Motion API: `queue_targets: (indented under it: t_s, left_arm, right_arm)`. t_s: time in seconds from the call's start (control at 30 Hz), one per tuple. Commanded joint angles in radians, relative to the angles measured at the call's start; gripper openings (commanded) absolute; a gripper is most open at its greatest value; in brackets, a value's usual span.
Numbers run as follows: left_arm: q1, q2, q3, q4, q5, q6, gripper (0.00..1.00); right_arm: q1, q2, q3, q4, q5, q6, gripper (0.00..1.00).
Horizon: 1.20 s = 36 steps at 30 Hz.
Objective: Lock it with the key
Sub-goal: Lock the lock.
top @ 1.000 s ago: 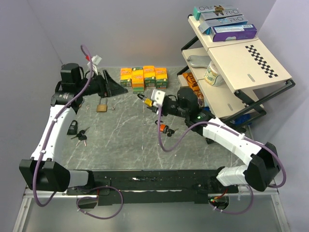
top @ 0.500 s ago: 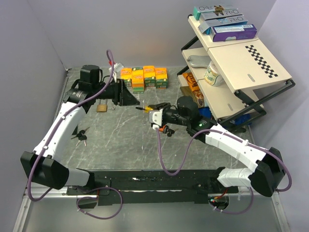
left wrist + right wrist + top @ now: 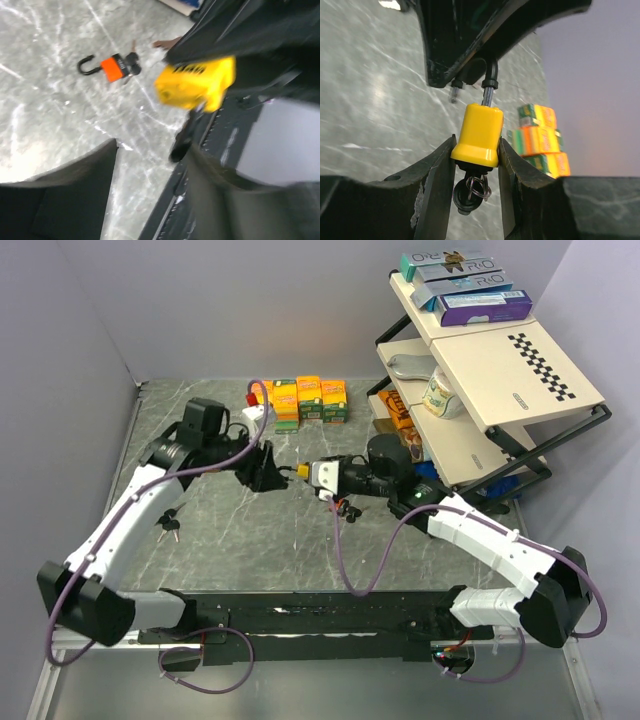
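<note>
Right claw (image 3: 476, 143) pinches yellow padlock (image 3: 480, 127), key (image 3: 470, 192) inserted; left claw (image 3: 152, 150), spread, at the apparently open shackle (image 3: 489, 91); locking remains.

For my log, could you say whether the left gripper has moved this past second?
Yes. The left gripper moved lower and away from the cartons, staying in front of them.
</note>
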Motion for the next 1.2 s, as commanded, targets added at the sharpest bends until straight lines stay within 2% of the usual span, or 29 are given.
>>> queue_targets:
  t_s: [0.0, 0.07, 0.13, 0.17, 0.2, 0.23, 0.27, 0.33, 0.4, 0.5, 0.67, 0.8, 1.0, 1.17]
  left_arm:
    - [0.037, -0.121, -0.063, 0.061, -0.033, 0.133, 0.48]
    - [0.104, -0.192, -0.130, 0.165, 0.063, 0.116, 0.39]
    - [0.165, -0.233, -0.171, 0.237, 0.161, 0.110, 0.35]
    - [0.216, -0.258, -0.188, 0.264, 0.261, 0.114, 0.33]
    - [0.227, -0.263, -0.187, 0.259, 0.302, 0.123, 0.33]
    - [0.232, -0.264, -0.176, 0.231, 0.339, 0.201, 0.34]
    - [0.232, -0.258, -0.143, 0.134, 0.400, 0.252, 0.37]
    - [0.232, -0.250, -0.116, 0.069, 0.448, 0.327, 0.41]
    - [0.229, -0.238, -0.087, 0.046, 0.483, 0.312, 0.45]
    - [0.177, -0.233, -0.057, 0.096, 0.444, 0.225, 0.49]
    - [0.069, -0.238, -0.066, 0.147, 0.405, 0.100, 0.50]
    - [0.054, -0.230, -0.067, 0.118, 0.393, 0.111, 0.48]
    - [0.052, -0.201, -0.072, 0.065, 0.370, 0.163, 0.31]
    - [0.043, -0.192, -0.080, 0.024, 0.379, 0.223, 0.27]
  right_arm:
    - [-0.016, -0.035, 0.142, -0.054, -0.189, 0.160, 0.00]
    - [-0.029, -0.016, 0.181, -0.136, -0.261, 0.267, 0.00]
    - [-0.039, 0.008, 0.248, -0.239, -0.315, 0.328, 0.00]
    - [-0.049, 0.013, 0.265, -0.265, -0.367, 0.341, 0.00]
    - [-0.053, 0.017, 0.288, -0.287, -0.389, 0.349, 0.00]
    - [-0.056, 0.022, 0.295, -0.310, -0.402, 0.359, 0.00]
    - [-0.059, 0.022, 0.299, -0.327, -0.418, 0.370, 0.00]
    - [-0.067, 0.025, 0.304, -0.339, -0.438, 0.395, 0.00]
    - [-0.072, 0.036, 0.328, -0.391, -0.461, 0.392, 0.00]
    - [-0.075, 0.072, 0.380, -0.465, -0.481, 0.404, 0.00]
    - [-0.076, 0.119, 0.427, -0.511, -0.499, 0.427, 0.00]
    - [-0.076, 0.119, 0.425, -0.497, -0.501, 0.431, 0.00]
    - [-0.078, 0.108, 0.410, -0.464, -0.510, 0.448, 0.00]
    - [-0.079, 0.114, 0.416, -0.459, -0.534, 0.471, 0.00]
